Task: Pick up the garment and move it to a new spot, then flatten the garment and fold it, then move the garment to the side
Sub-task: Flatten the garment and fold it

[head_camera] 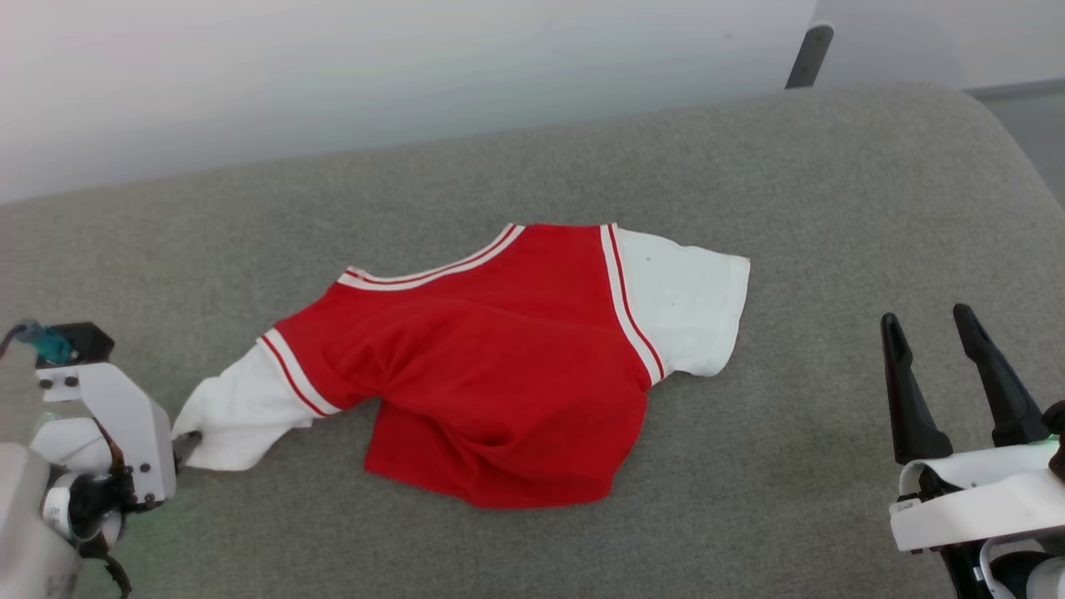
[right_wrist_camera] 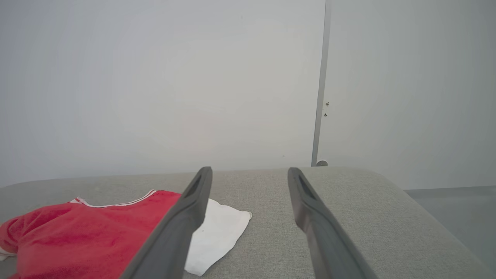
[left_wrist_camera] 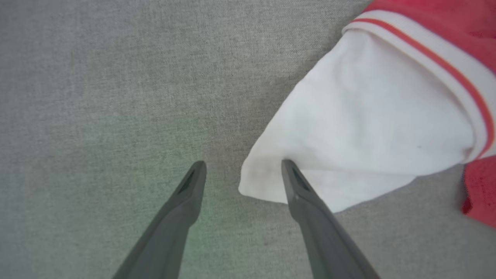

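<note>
Flattening, I judge: the red, white-sleeved jersey T-shirt (head_camera: 499,366) lies rumpled on the grey fabric table (head_camera: 790,482). My left hand (left_wrist_camera: 241,164) and right hand (head_camera: 926,314) are spread, empty; next, pinch the left white sleeve's end.

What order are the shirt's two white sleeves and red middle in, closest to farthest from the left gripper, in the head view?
1. Left white sleeve, right at the left gripper.
2. Red middle, in the centre.
3. Right white sleeve, on the far right.

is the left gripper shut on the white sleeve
No, the left gripper is open, jaws apart, with the garment's white sleeve lying at one tip.
</note>
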You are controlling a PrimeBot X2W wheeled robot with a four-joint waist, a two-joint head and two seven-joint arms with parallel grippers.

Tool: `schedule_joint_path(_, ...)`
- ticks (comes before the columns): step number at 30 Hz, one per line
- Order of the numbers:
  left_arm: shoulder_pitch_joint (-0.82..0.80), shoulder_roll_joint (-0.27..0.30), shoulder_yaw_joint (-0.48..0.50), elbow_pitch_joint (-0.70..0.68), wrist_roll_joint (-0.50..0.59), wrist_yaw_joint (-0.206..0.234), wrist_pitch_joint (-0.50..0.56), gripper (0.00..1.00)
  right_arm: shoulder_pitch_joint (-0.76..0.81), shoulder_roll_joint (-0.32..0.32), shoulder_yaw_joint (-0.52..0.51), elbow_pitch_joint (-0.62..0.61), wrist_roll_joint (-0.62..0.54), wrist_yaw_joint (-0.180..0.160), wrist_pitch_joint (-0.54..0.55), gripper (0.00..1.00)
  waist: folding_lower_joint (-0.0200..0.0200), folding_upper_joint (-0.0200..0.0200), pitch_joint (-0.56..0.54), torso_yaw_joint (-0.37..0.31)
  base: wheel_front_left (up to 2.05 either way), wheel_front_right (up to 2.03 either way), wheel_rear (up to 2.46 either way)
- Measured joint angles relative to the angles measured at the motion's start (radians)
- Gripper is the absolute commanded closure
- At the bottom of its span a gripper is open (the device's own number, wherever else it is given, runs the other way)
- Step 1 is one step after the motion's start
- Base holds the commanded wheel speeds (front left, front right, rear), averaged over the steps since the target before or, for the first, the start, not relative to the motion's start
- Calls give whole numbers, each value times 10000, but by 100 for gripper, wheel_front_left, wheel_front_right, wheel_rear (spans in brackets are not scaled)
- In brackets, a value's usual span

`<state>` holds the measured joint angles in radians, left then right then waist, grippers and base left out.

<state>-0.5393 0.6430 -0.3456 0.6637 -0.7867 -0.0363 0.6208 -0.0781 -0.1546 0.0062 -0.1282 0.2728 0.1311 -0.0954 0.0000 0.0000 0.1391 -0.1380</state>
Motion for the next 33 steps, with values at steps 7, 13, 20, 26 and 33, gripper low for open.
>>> schedule_joint_path(7,-414,-113,36,734,-140,2,100,0,-94,2,-121,-282,-13,0,144,0,0,0,463,-121,0,0,0)
schedule_joint_path(13,-928,-299,82,1365,-357,-90,403,100,-264,13,-242,-545,6,0,449,0,-1,0,780,-144,0,0,0)
schedule_joint_path(20,-1340,-456,-29,1626,-418,-324,470,100,-953,-725,161,-424,305,0,1822,0,0,0,974,-12,0,0,0)
schedule_joint_path(26,-1706,-688,-236,1676,-349,-435,385,100,-2128,-1670,844,474,1375,-2,3452,0,0,0,1104,298,0,0,0)
schedule_joint_path(33,-2180,-1024,-491,1655,-272,-585,261,100,-3759,-2805,1772,1918,2393,2,4907,0,0,0,1371,769,0,0,0)
